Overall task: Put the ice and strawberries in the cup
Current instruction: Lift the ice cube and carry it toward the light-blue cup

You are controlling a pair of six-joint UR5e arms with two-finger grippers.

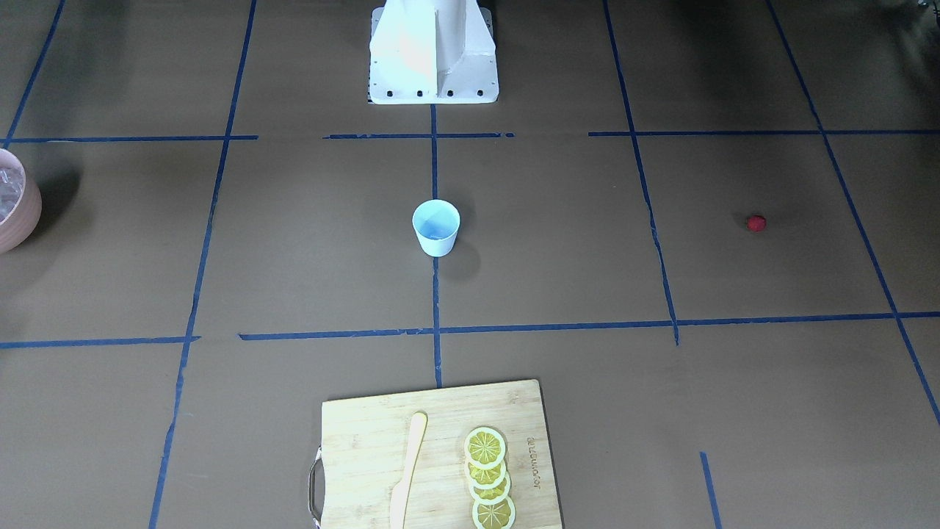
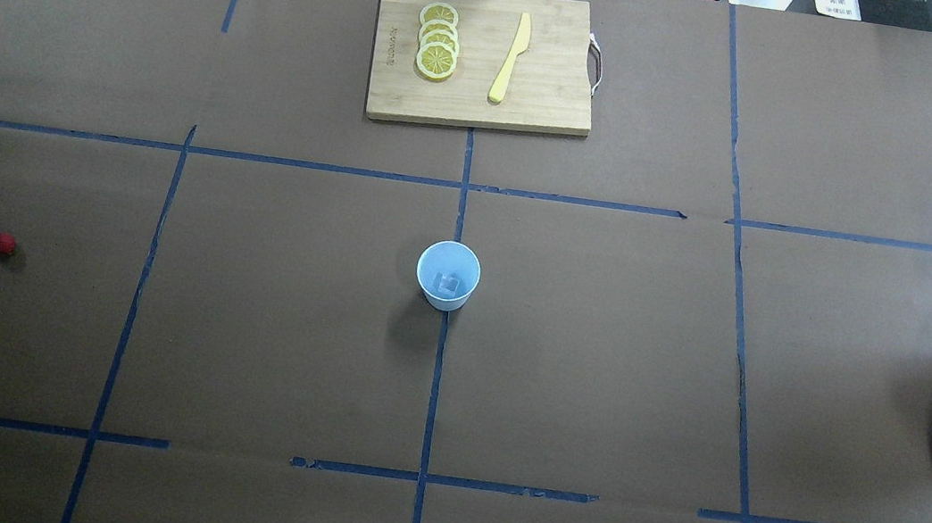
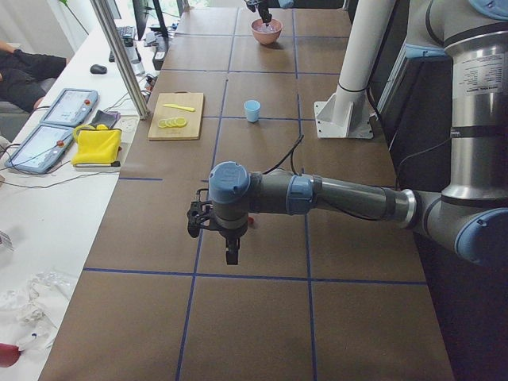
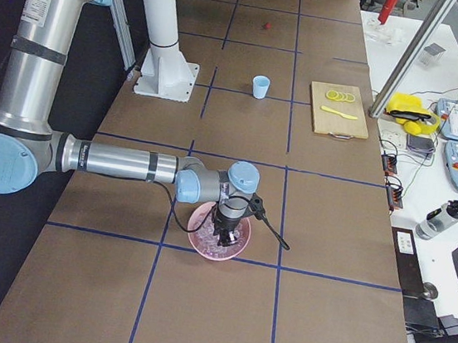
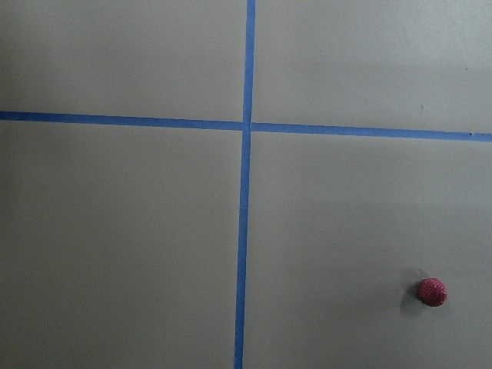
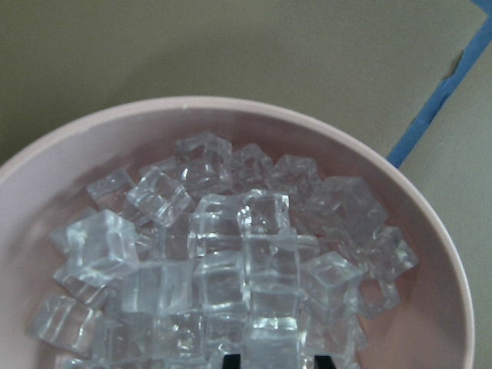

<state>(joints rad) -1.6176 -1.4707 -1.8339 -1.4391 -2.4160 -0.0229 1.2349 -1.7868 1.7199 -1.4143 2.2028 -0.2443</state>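
The pale-blue cup (image 2: 448, 275) stands upright at the table's middle, and one ice cube (image 2: 450, 285) lies in it. The red strawberry (image 2: 0, 243) lies alone on the paper at the left; the left wrist view has it low and to the right (image 5: 432, 292). My left gripper (image 3: 230, 252) hangs above the table near that berry; I cannot tell whether it is open or shut. My right gripper (image 6: 274, 360) is down in the pink bowl (image 6: 430, 231) of ice (image 6: 207, 254), its dark fingertips (image 6: 231, 360) still closing among the cubes.
A wooden cutting board (image 2: 540, 109) with lemon slices (image 2: 438, 42) and a yellow knife (image 2: 511, 59) lies at the table's far edge. Blue tape lines cross the brown paper. The robot's white base (image 1: 433, 55) stands on the near side of the cup.
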